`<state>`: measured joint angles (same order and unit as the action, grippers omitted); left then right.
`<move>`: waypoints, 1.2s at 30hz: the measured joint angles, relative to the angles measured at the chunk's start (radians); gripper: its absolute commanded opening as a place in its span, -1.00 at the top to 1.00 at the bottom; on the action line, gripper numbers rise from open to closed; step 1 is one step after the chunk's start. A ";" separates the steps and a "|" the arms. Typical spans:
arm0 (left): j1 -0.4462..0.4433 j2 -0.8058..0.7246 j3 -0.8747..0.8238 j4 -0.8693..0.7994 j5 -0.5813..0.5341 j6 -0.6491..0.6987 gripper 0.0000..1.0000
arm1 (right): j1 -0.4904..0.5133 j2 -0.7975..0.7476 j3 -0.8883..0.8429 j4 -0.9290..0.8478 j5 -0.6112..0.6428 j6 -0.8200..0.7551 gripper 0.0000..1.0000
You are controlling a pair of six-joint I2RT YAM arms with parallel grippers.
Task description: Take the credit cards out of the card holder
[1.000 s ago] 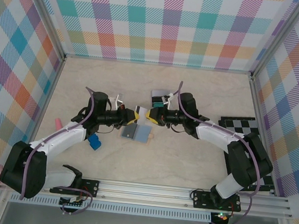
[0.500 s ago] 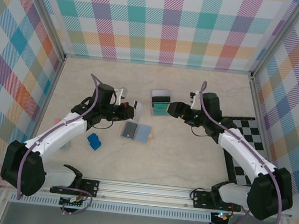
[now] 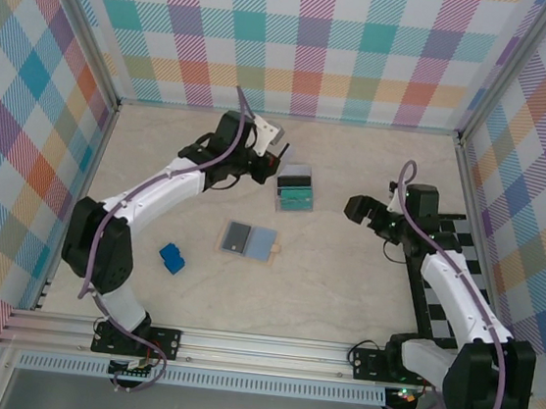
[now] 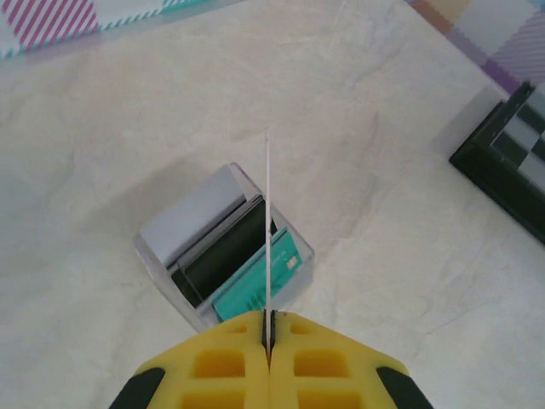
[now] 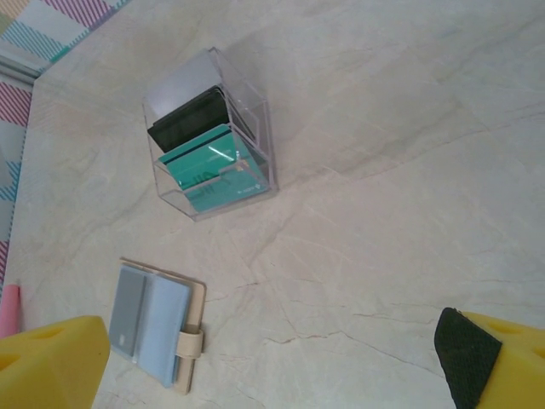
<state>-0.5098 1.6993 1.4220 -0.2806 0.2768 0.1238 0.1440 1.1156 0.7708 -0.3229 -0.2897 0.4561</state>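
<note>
The card holder lies open mid-table, tan outside and blue-grey inside, with a grey card in one pocket. My left gripper is shut on a thin pale credit card, seen edge-on, near a clear plastic box. That box holds a teal card and a dark card standing on edge. From above, the left gripper hangs just left of the box. My right gripper is open and empty, right of the box and apart from the card holder.
A small bright-blue block lies left of the card holder. A black-and-white checkered mat sits at the right side under the right arm. A pink object shows at the left edge. Plaid walls enclose the table.
My left arm swung from over the card holder out to the far clear box, carrying the card. The right gripper opened wide and drew back to the right.
</note>
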 measured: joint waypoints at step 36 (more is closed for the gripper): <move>0.016 0.596 0.709 -0.536 0.014 0.805 1.00 | -0.033 -0.123 -0.072 -0.011 -0.092 0.007 -1.00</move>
<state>-0.4938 2.2951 2.1307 -0.8162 0.2909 0.9291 0.1112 0.9924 0.6991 -0.3344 -0.3813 0.4629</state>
